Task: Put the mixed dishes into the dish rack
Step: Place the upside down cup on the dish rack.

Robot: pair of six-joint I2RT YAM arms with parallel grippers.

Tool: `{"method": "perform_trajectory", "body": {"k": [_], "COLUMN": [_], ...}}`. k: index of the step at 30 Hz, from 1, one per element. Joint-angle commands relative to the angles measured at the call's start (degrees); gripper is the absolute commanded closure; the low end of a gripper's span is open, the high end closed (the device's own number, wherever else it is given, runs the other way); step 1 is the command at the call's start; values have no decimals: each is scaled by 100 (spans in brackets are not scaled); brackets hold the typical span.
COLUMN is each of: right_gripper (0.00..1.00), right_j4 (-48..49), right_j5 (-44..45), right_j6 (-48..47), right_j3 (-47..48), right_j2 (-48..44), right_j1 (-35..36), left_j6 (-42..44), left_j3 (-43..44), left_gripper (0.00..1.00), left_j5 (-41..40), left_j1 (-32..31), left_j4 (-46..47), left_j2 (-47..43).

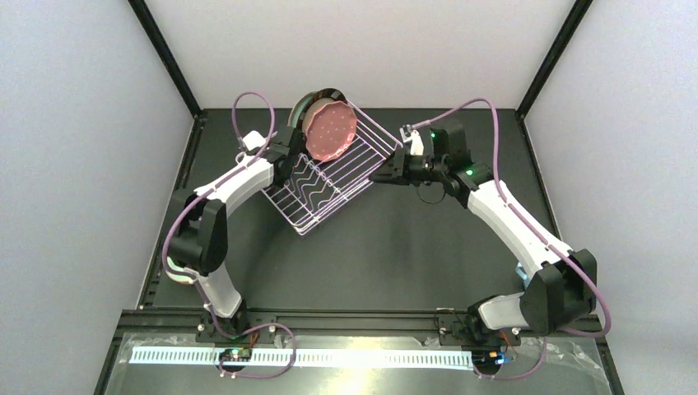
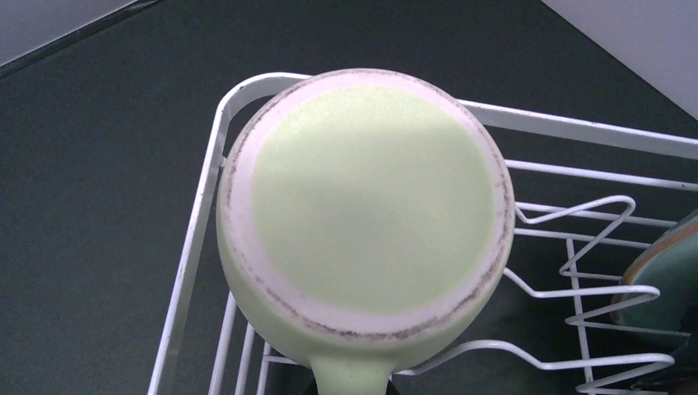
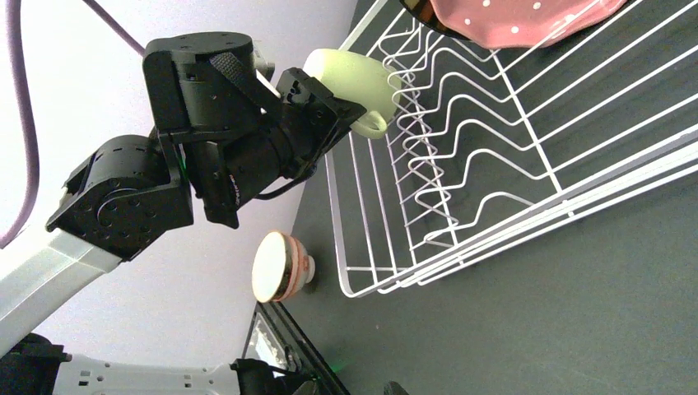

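The dark bench (image 1: 395, 255) carries the dish rack (image 1: 329, 193), set askew. The pink speckled plate (image 1: 331, 130) leans at the rack's far corner, with a dark plate (image 1: 306, 105) just behind it. The pale green mug (image 2: 362, 206) hangs over the rack's left corner, held by its handle in the left claw (image 3: 346, 111). A small bowl (image 3: 282, 265) sits outside the rack, off its left side. The right claw (image 1: 385, 174) is at the rack's right corner; I cannot tell whether it is open.
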Motion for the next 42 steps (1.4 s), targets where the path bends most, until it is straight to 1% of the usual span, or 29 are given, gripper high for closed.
{"method": "perform_trajectory", "body": {"k": [1,4,6,11,13,17,27,35,42], "right_gripper": [55,55,55,55,55,55,55,55,55], "right_j4": [-35,-30,-30,-13,0,18,67,78,80], "right_j5": [-76,-63,-66,-74,-73,-78,-100,-101,-98], "right_j6": [-98,-97,-90,-76,-78,-56,-24,1,7], "right_j3": [138,127,112,66,52,2,-40,-57,-109], "right_j2": [19,11,-10,-52,-70,-113,-183,-247,-331], "right_j1": [-58,-59,-66,-70,-67,-67,-69,-67,-68], "left_j6": [-198,-174,-189,-258,-277,-295,-251,-319,-347], "left_j3": [207,198,154,-99,-177,-232,-274,-486,-494], "left_gripper": [88,73,66,54,52,43,33,32,30], "left_j5": [270,411,466,599,619,680,747,733,719], "left_j1": [93,114,116,118,117,116,96,91,25], "left_j4": [184,148,142,238,274,309,325,317,263], "left_j2": [204,247,260,186,146,75,-126,-355,-415]}}
